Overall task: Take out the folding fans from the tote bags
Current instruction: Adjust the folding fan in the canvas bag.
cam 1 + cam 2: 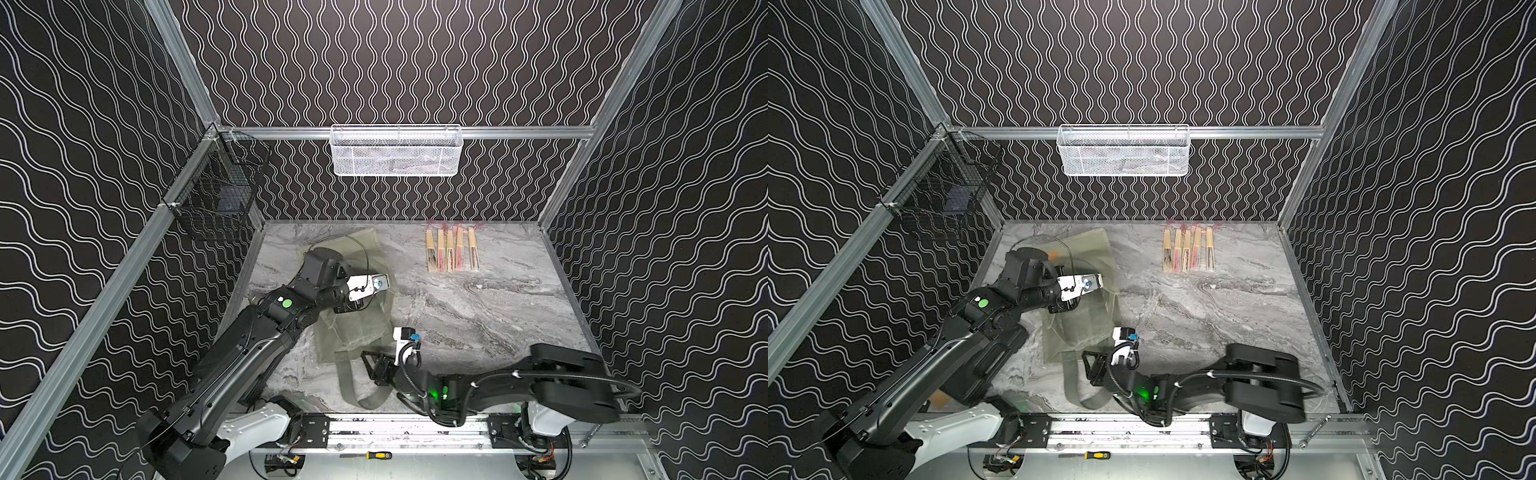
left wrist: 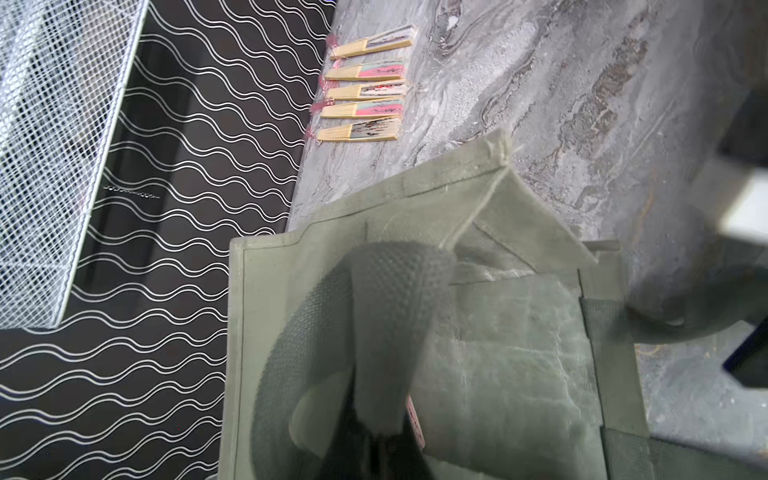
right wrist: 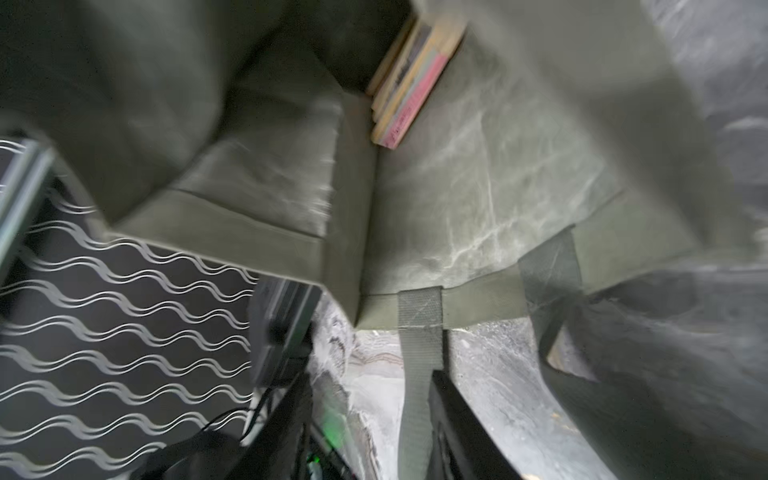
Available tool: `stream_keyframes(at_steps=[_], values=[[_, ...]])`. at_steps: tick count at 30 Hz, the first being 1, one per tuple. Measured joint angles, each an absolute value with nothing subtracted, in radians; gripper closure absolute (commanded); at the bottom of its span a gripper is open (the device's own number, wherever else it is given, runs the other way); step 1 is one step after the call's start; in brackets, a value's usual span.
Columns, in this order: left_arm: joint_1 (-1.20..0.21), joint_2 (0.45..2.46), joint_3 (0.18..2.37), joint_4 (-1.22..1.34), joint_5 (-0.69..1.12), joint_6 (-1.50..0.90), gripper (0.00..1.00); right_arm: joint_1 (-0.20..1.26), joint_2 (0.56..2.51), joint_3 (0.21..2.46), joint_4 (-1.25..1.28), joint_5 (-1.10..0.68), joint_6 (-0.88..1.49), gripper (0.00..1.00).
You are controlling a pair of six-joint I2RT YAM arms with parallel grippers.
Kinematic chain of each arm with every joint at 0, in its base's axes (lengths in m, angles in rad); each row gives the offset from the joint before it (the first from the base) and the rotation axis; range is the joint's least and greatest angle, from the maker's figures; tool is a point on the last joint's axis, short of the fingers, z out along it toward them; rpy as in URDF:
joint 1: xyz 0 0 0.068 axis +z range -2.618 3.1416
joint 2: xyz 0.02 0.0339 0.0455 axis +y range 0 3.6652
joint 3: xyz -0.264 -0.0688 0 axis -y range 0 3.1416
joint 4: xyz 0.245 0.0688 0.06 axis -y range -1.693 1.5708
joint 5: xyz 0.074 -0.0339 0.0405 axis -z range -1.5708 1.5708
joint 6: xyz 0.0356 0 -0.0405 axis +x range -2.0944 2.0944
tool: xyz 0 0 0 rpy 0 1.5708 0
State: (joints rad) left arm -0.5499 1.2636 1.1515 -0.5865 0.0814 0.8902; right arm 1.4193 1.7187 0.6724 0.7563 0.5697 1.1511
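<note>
Fans [image 3: 411,79] lie stacked deep in the tote [image 1: 357,328]. Their wood-and-pink ends show through its mouth in the right wrist view, but I cannot tell how many there are. Five fans [image 1: 452,249] lie in a neat row near the back of the table [image 1: 498,316], just right of centre, well apart from the tote, with tassels toward the back wall. The tote lies at the table's left, mouth toward the robot.

The left gripper [image 2: 374,451] is clamped on a strap [image 2: 374,316] and holds it up, which lifts the upper cloth off the lower. The right gripper [image 3: 370,382] sits low at the mouth, jaws apart and holding nothing. A second strap [image 3: 419,332] runs loose between them.

The fans look light, slim and stiff, with smooth wooden outer ribs that may slip and thin leaves that would crease. The exposed end is probably the best place to grip one, pinching across the flat wooden faces, then drawing it straight out along its length. The tote is soft and likely to sag or drag along, so the raised strap matters. Tassels deeper inside could snag on the cloth.
</note>
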Motion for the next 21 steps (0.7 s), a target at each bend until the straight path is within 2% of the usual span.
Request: stream_keyframes(at_steps=[8, 21], values=[[-0.550, 1.262, 1.158, -0.593, 0.100, 0.862, 1.00, 1.383, 1.919, 0.820, 0.830, 0.579, 1.071, 0.57], [-0.550, 1.264, 1.157, -0.603, 0.124, 0.842, 1.00, 1.233, 2.107, 1.065, 0.767, 0.543, 1.028, 0.55]])
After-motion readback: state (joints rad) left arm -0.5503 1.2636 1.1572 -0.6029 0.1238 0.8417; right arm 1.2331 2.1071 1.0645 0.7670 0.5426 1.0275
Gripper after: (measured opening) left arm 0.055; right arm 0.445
